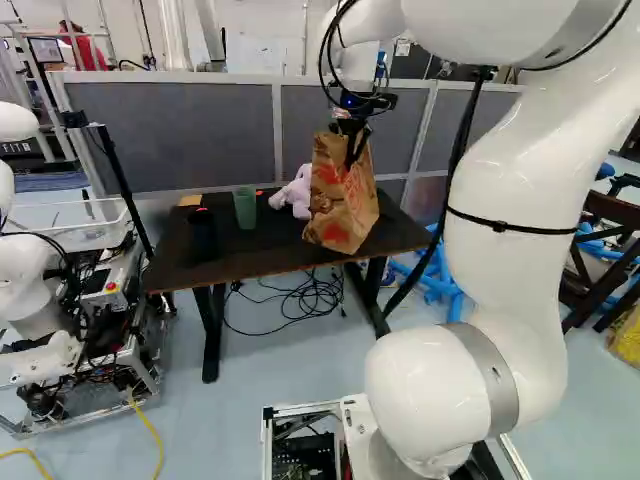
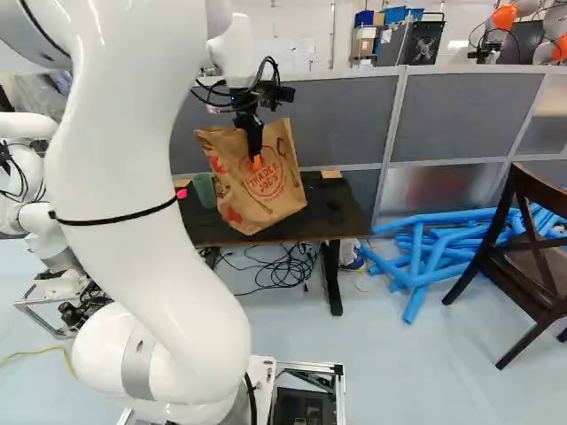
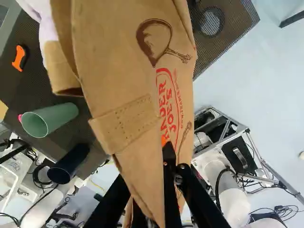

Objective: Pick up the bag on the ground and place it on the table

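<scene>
My gripper (image 1: 352,135) is above the table (image 1: 270,250) in the left base view, shut on the upper part of a brown paper bag (image 1: 338,195). The bag, marked in red, leans at a slant over the table's right part; whether its bottom touches the tabletop I cannot tell. In the right base view the fingers overlap the bag's front (image 2: 266,190). The wrist view shows the gripper (image 3: 164,144) with bag paper (image 3: 118,71) pinched between its fingers, one finger largely hidden behind it.
A lilac plush toy (image 1: 296,192) is beside the bag; a green cup (image 1: 245,208) and a dark cup (image 1: 203,235) stand farther left on the table. Cables (image 1: 310,300) lie beneath. Another robot (image 1: 35,290) stands left; blue tubes (image 2: 425,252) and a chair (image 2: 523,243) are at right.
</scene>
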